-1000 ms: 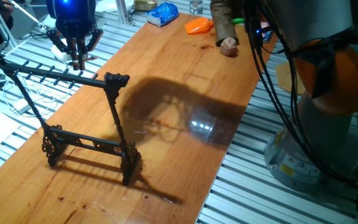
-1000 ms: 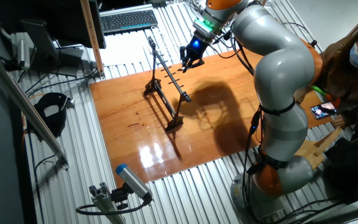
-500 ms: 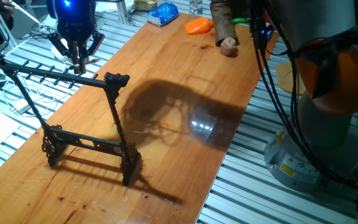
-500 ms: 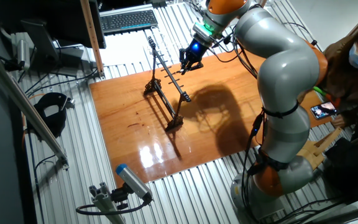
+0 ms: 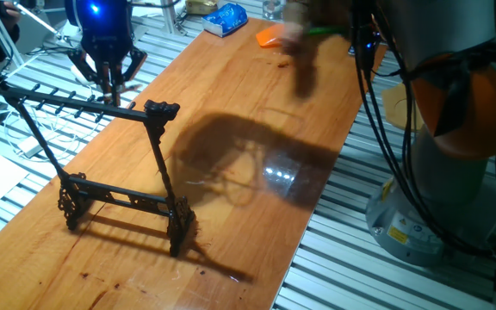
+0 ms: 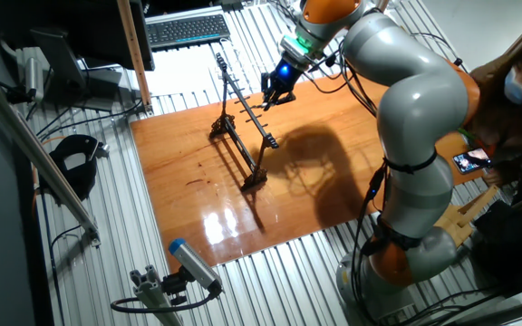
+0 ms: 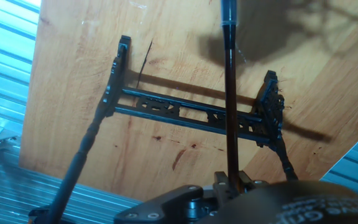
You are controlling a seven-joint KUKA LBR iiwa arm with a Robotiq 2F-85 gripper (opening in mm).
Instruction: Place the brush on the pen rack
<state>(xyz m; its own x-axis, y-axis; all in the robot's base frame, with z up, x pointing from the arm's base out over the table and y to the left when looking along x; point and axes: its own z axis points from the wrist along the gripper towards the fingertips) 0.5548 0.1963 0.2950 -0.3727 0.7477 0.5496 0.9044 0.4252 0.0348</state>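
The black pen rack (image 5: 84, 106) stands on the wooden table, its long pegged top bar running left to right; it also shows in the other fixed view (image 6: 243, 122). My gripper (image 5: 109, 83) hovers just behind and above the right part of the top bar, also seen in the other fixed view (image 6: 274, 93). In the hand view my gripper (image 7: 229, 182) is shut on the brush (image 7: 230, 112), a thin dark-looking shaft pointing away from the hand across the rack's lower crossbar (image 7: 185, 112). The top bar is hidden in that view.
An orange scoop (image 5: 274, 36) and a blue packet (image 5: 225, 19) lie at the table's far end, where a person's blurred arm (image 5: 304, 56) reaches in. A keyboard (image 6: 188, 30) sits beyond the table. The robot's base (image 5: 437, 172) stands at the right.
My gripper with the brush has shifted slightly down, staying near the rack's top bar. The person's arm at the far end has moved and is blurred now.
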